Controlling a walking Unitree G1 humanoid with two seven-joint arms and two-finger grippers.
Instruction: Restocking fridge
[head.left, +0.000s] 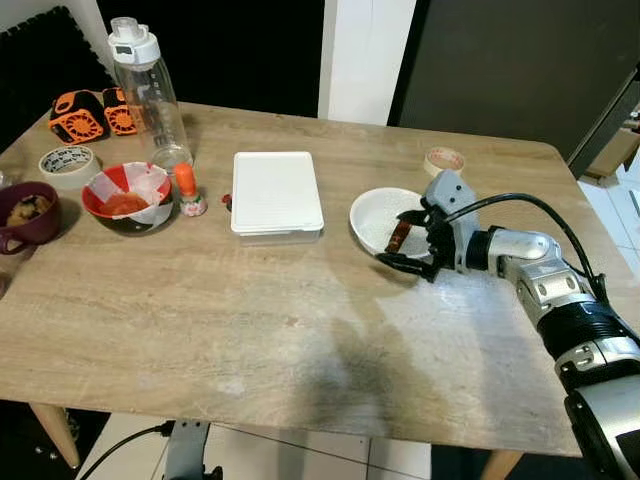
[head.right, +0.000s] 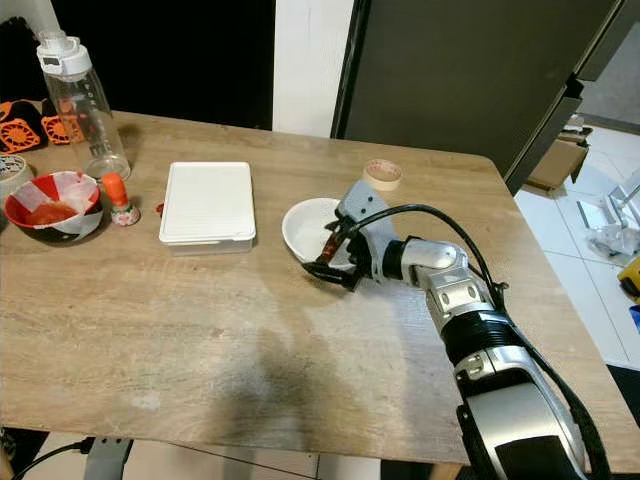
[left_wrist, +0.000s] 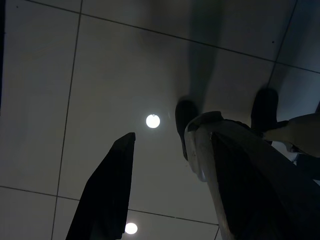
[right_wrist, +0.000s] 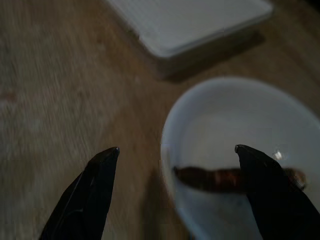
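Note:
A white bowl (head.left: 380, 215) stands right of centre on the wooden table (head.left: 250, 330), with a brown, sausage-like piece (right_wrist: 215, 178) lying inside. My right gripper (head.left: 402, 238) is open and straddles the bowl's near right rim. One finger is inside over the brown piece and the other is outside, low to the table. It holds nothing. A white lidded container (head.left: 276, 193) lies flat just left of the bowl. My left gripper (left_wrist: 165, 130) hangs idle and open over a dim tiled floor.
A clear water bottle (head.left: 145, 90), a red bowl (head.left: 127, 200), a small orange-capped bottle (head.left: 187, 188), a maroon mug (head.left: 25, 215) and a tape roll (head.left: 66, 162) crowd the table's left end. Another tape roll (head.left: 444, 160) sits behind the white bowl. A dark grey appliance front (head.right: 450, 70) stands beyond.

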